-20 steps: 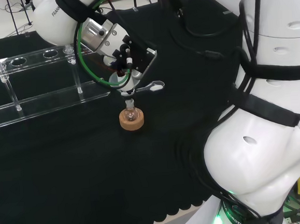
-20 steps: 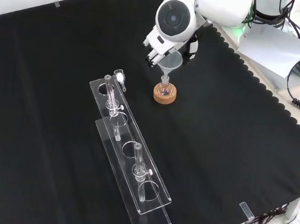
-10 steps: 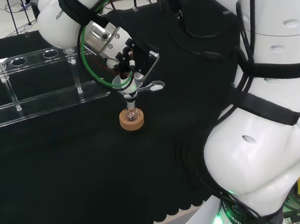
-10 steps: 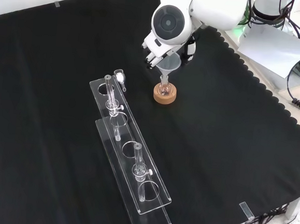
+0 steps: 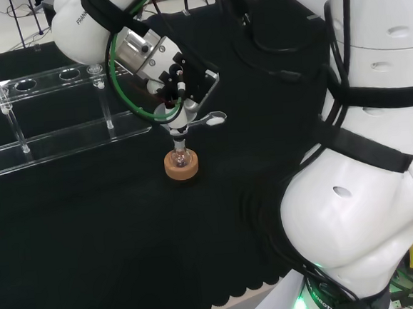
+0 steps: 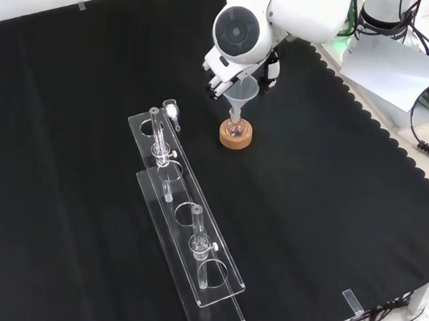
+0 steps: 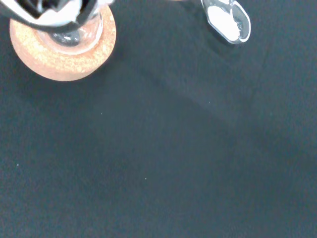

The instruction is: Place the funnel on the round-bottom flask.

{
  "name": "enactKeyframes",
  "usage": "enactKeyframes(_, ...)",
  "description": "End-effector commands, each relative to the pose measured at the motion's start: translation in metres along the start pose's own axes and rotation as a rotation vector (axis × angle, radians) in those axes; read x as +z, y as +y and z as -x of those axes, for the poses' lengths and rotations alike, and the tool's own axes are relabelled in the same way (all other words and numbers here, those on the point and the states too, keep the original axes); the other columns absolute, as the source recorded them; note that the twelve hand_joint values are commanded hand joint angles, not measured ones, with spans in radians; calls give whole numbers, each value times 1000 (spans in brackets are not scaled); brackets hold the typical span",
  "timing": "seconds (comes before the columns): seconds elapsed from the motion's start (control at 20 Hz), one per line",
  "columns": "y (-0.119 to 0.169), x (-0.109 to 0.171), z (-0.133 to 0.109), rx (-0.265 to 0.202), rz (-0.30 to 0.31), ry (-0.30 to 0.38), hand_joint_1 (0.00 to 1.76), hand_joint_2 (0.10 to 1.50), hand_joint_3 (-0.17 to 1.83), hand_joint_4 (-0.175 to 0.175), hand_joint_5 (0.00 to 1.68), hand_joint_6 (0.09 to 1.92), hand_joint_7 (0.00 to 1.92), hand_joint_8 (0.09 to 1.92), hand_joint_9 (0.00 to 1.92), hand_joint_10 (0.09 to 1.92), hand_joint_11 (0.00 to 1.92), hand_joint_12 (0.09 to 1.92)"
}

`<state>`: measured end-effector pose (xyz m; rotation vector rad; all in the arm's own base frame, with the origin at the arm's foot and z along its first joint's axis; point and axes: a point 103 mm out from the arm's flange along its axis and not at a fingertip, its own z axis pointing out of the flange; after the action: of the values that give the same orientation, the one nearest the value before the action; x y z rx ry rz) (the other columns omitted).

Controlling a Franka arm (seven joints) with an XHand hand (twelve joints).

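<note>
Frame centre, front view: hand [image 6: 223,73] seemingly clamped on the clear funnel [image 6: 241,97], stem entering the round-bottom flask [image 6: 235,128] on its cork ring [image 6: 236,137]. A sideways release could tip both.

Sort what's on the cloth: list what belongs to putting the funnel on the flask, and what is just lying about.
Job:
funnel
flask
cork ring under the flask
hand at the funnel

Lying about:
clear rack
tubes standing in the rack
scoop with white powder

Clear funnel [image 6: 241,97] stands upright, stem in the round-bottom flask [image 6: 235,129] neck.
</note>
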<state>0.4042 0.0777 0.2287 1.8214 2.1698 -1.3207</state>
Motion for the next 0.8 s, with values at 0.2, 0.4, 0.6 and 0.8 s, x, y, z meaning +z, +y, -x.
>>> enactKeyframes(0.2,-4,1,-1,-25,-106,9,695,589,614,-83,212,141,352,778,779,692,455,1299)
enactKeyframes(0.4,-10,0,-1,-33,-118,4,656,577,537,-82,137,87,148,730,607,705,335,1341)
enactKeyframes(0.6,-20,-5,2,-40,-142,-2,628,583,451,-73,46,87,13,555,395,708,192,1386)
enactKeyframes(0.8,-39,-16,11,-13,-51,12,601,599,366,-68,2,87,0,302,244,713,92,1414)
